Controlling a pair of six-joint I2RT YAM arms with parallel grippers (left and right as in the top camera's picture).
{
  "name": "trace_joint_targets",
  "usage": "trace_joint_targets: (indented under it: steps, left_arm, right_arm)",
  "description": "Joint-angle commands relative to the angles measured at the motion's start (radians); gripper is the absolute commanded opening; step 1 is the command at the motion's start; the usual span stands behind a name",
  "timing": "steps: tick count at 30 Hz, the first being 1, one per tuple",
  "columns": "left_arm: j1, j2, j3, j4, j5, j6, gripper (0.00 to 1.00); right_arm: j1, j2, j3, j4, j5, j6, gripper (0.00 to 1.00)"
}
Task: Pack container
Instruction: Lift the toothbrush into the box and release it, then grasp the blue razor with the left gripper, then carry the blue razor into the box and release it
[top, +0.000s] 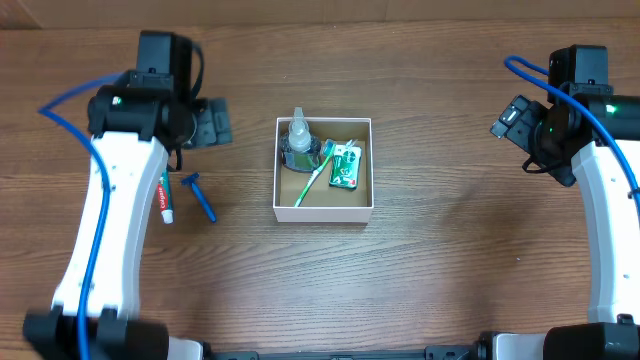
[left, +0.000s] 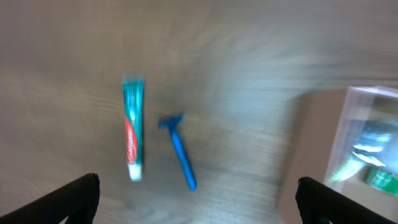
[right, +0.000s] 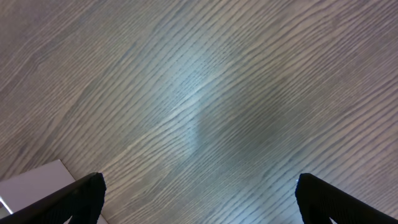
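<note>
Container (top: 323, 213) sits mid-table, holding a clear bottle (top: 298, 140), green toothbrush (top: 314, 178) and green packet (top: 346, 165). Toothpaste tube (top: 166, 197) and blue razor (top: 200, 197) lie side by side left of it. Left gripper (top: 208, 122) near them, jaws wide apart, empty. Right gripper (top: 506, 118) well off right, jaws apart too.

A: Surface?
B: One wooden table (top: 450, 290), dark brown, with pronounced grain; it shows in every view.
A: Light?
B: A pale sheen lies across the grain in the right wrist view.

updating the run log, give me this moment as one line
container: bottle, toothbrush, green packet inside | toothpaste, razor: on table | left fingers: open, empty | right fingers: open, empty
</note>
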Motion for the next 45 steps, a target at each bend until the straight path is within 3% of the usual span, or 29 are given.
trace_joint_targets:
  steps: [1, 17, 26, 27, 30, 31, 34, 36, 40, 45]
  left_arm:
    - [0.046, 0.077, -0.151, 0.081, 0.121, -0.126, 1.00]
    - [0.046, 0.374, -0.232, 0.188, 0.164, -0.117, 1.00]
    - [0.046, 0.422, -0.232, 0.222, 0.169, -0.088, 1.00]
    - [0.046, 0.422, -0.232, 0.219, 0.169, -0.087, 0.93]
    - [0.045, 0.422, -0.233, 0.212, 0.169, -0.081, 0.58]
    - [0.044, 0.422, -0.233, 0.211, 0.169, -0.081, 0.52]
    - [0.043, 0.422, -0.233, 0.206, 0.169, -0.081, 0.50]
    - [0.043, 0.422, -0.233, 0.201, 0.169, -0.081, 0.42]
    - [0.043, 0.422, -0.233, 0.193, 0.168, -0.081, 0.12]
    - [0.043, 0.421, -0.230, 0.193, 0.164, -0.080, 0.04]
  right_arm:
    - [0.000, -0.002, -0.002, 0.003, 0.016, 0.000, 1.00]
    - [0.000, -0.002, -0.002, -0.014, 0.016, 0.000, 1.00]
    - [0.000, -0.002, -0.002, -0.013, 0.017, 0.000, 1.00]
    - [0.000, -0.002, -0.002, -0.014, 0.017, 0.000, 1.00]
    - [0.000, -0.002, -0.002, -0.018, 0.017, 0.000, 1.00]
    - [0.000, -0.002, -0.002, -0.018, 0.017, 0.000, 1.00]
    - [0.000, -0.002, -0.002, -0.018, 0.016, 0.000, 1.00]
    - [0.000, -0.002, -0.002, -0.020, 0.017, 0.000, 1.00]
    - [0.000, -0.002, -0.002, -0.021, 0.017, 0.000, 1.00]
    - [0.000, -0.002, -0.002, -0.023, 0.017, 0.000, 1.00]
